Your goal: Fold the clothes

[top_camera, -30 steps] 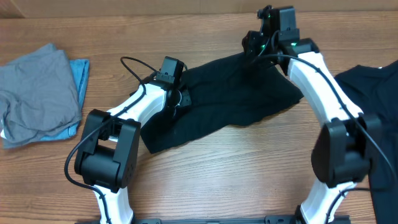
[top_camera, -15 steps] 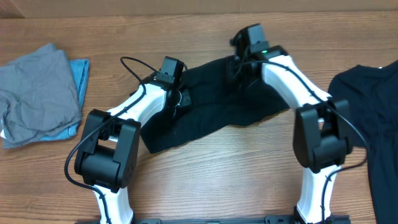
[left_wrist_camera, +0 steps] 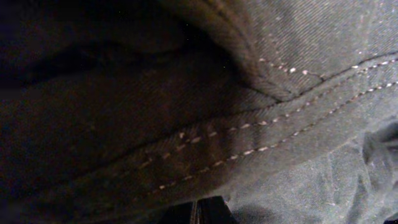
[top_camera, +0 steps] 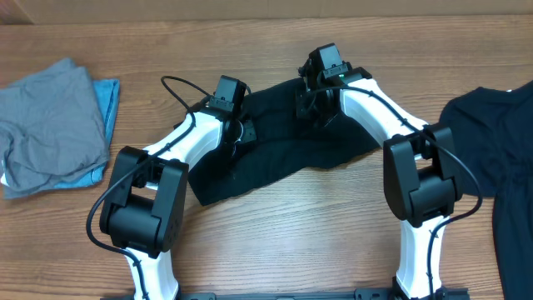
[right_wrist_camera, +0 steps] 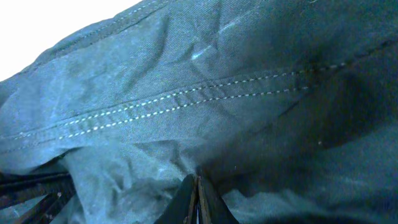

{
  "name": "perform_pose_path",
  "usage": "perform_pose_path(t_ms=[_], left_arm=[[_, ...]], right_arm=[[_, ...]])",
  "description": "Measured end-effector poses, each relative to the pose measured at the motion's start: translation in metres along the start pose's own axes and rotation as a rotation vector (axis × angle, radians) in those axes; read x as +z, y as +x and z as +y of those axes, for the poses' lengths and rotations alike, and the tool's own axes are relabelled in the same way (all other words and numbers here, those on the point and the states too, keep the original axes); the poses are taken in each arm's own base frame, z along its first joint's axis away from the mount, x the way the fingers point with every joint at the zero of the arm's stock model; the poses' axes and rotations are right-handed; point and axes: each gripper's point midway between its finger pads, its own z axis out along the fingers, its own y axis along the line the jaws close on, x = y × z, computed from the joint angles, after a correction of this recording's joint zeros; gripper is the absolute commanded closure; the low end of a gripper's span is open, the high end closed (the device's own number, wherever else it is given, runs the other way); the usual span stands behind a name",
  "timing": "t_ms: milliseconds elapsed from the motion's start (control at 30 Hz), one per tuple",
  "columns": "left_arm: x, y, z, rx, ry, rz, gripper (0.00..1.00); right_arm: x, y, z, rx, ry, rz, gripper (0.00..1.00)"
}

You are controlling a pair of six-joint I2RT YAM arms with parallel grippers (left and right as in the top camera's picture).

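A black garment [top_camera: 283,154] of the clothes lies spread across the middle of the wooden table [top_camera: 291,233]. My left gripper [top_camera: 240,133] sits low on its left part, shut with the cloth pinched at its tips. In the left wrist view, dark stitched fabric [left_wrist_camera: 186,124] fills the frame above the closed left gripper [left_wrist_camera: 208,210]. My right gripper [top_camera: 315,108] is over the garment's upper middle, shut on a fold of it. The right wrist view shows seamed cloth [right_wrist_camera: 186,93] bunched at the closed right gripper [right_wrist_camera: 198,186].
A second black garment [top_camera: 500,142] lies at the right edge of the table. A crumpled grey piece [top_camera: 50,117] rests on a light-blue piece [top_camera: 107,96] at the far left. The left arm's cable [top_camera: 179,83] loops above the cloth.
The right gripper has come down and shut on the garment's upper middle; the cloth has hardly moved. The left arm has not moved.
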Motion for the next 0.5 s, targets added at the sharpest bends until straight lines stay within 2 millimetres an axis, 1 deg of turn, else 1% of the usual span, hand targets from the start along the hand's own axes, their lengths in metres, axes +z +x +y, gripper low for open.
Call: perform_pose_path(t_ms=[67, 100, 300, 500], left_arm=[[0.000, 0.000, 0.000, 0.000, 0.000, 0.000, 0.96], [0.000, 0.000, 0.000, 0.000, 0.000, 0.000, 0.96], [0.000, -0.001, 0.000, 0.000, -0.002, -0.005, 0.96], [0.000, -0.001, 0.000, 0.000, -0.001, -0.004, 0.96]], right_arm=[[0.010, 0.000, -0.003, -0.001, 0.000, 0.001, 0.96], [0.023, 0.002, -0.007, 0.002, -0.006, 0.014, 0.96], [0.030, -0.017, -0.004, -0.020, -0.037, -0.057, 0.96], [0.036, -0.046, -0.003, -0.034, -0.030, -0.183, 0.96]])
